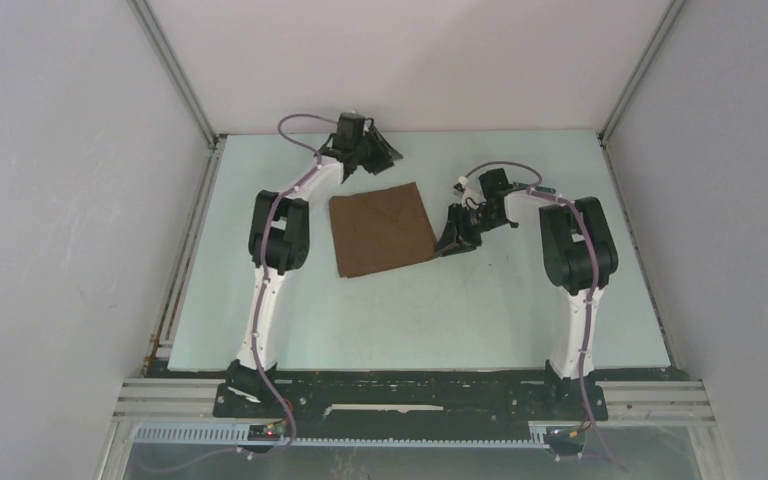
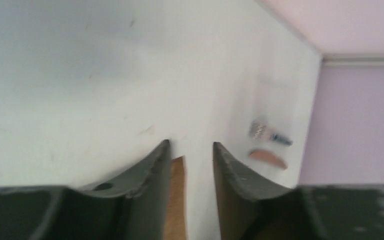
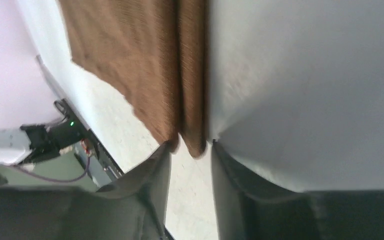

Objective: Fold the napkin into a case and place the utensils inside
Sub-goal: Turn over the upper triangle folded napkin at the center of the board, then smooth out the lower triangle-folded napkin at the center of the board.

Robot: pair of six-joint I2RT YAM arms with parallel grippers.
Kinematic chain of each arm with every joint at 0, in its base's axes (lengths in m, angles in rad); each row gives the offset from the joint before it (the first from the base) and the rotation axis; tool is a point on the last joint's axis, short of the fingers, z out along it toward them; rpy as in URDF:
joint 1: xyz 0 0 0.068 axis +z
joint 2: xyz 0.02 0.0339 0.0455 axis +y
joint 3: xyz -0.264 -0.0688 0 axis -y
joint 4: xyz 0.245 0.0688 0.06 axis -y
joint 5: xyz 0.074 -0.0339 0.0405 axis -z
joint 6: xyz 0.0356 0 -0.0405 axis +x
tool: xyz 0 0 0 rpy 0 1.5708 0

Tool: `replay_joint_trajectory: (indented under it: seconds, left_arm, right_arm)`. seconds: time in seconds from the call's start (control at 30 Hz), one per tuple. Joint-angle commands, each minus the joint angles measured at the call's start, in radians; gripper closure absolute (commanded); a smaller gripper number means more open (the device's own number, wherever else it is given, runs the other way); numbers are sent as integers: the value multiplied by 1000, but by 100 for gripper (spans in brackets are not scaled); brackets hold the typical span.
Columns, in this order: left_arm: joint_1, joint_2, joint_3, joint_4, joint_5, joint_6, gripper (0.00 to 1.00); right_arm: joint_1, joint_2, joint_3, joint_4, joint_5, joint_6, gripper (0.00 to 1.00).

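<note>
White walls are closing in the pale counter (image 1: 520,300), and the napkin (image 1: 380,232) is lying flat and folded on it, between your two arms. You have just made a fold and are letting go, as I read it.

Your left fingers (image 2: 145,172) are standing apart with nothing between them, hovering just past the napkin's far-right corner, and only a sliver of brown is showing beneath them. Your right fingers (image 3: 230,175) are also parted, with the napkin's near-right corner sitting in the gap at their tips. It is not looking pinched.

Bring the left fingers back over the napkin's corner before you close them. Slide one finger of each pair under the hem so you are catching cloth and not scraping the counter. Close both pairs on a single layer, lift only a little, and carry the two corners together so the napkin's edge is staying taut and landing square.

The silver-headed utensil (image 2: 262,131) and the reddish-brown utensil (image 2: 267,158) are lying side by side well apart from the napkin, near the counter's edge. Keep the fold clear of them.
</note>
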Motion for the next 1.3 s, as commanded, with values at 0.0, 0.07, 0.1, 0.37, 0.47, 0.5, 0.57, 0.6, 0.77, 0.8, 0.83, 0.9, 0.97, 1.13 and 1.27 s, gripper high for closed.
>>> replay_joint_trajectory:
  seconds: [0.0,0.07,0.1,0.37,0.47,0.5,0.57,0.6,0.77,0.8,0.83,0.9,0.97,1.13,1.27]
  left_arm:
    - [21,-100,157,-72,-53,143,50]
    - [24,-187,143,-200,-56,195,44]
    - [27,-243,111,-257,-59,218,42]
    - [36,-749,-553,-326,-27,297,34]
    - [35,-878,-754,-310,2,327,34]
    - [34,-917,-815,-309,-5,337,34]
    - [35,-987,-928,-298,-15,352,34]
    - [35,-1015,-974,-290,-18,353,34]
    - [34,-1069,-1172,-208,-24,320,34]
    - [35,-1068,-1190,-194,-18,311,34]
    - [34,-1067,-1206,-177,-6,298,35]
    - [35,-1063,-1223,-156,3,288,35]
    - [35,-1051,-1224,-150,4,291,34]
    - [35,-1011,-1220,-143,8,293,33]
    - [35,-1010,-1235,-124,8,280,34]
  right_arm:
    - [-19,-140,25,-253,294,-26,46]
    - [-19,-192,17,-240,318,-14,37]
    - [-16,-211,6,-219,317,-3,34]
    - [122,-211,-12,-114,404,125,40]
    - [163,-198,-11,-76,405,151,51]
    - [169,-192,-8,-74,412,156,57]
    - [179,-180,-8,-80,426,156,59]
    - [180,-172,-7,-86,426,155,59]
    - [178,-142,-7,-105,426,140,56]
    - [178,-144,-8,-107,429,137,56]
    - [178,-146,-8,-113,433,133,55]
    - [175,-155,-11,-117,444,126,52]
    - [168,-160,-13,-121,436,122,52]
    - [153,-155,-12,-111,411,119,52]
    - [149,-146,-10,-98,392,115,58]
